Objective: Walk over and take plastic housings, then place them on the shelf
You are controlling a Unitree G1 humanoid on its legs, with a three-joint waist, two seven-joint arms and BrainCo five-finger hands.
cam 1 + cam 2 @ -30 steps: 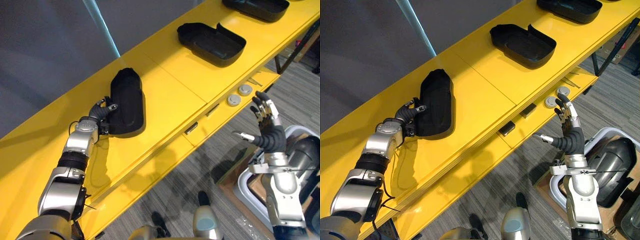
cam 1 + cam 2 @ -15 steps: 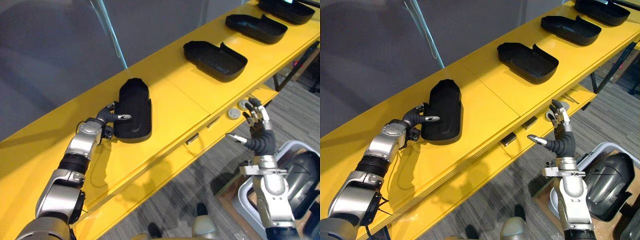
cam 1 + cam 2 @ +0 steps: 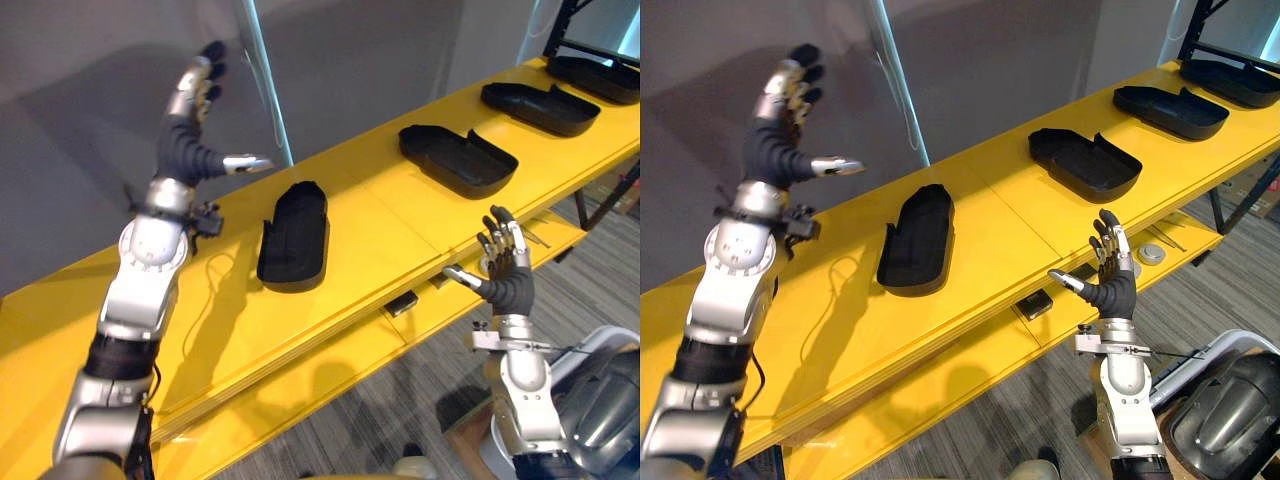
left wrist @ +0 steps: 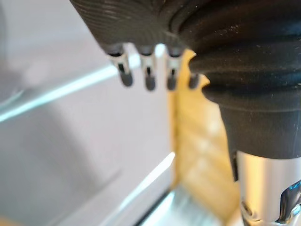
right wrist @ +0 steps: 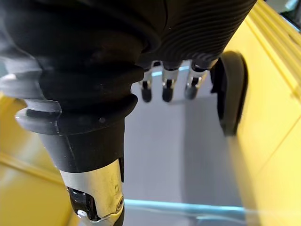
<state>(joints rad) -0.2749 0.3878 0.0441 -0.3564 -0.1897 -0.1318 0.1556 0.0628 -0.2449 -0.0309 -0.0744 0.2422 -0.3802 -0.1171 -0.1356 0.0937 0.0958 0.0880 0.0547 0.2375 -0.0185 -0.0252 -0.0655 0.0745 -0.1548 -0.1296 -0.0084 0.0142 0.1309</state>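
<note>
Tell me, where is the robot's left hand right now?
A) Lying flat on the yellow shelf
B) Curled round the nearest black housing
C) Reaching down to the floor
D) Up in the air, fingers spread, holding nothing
D: the left hand is up in front of the grey wall with straight, spread fingers, apart from the nearest black housing, which lies by itself on the yellow shelf.

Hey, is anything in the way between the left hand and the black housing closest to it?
Nothing visible is. The left hand hovers open above the yellow shelf, apart from the nearest housing lying there.
</note>
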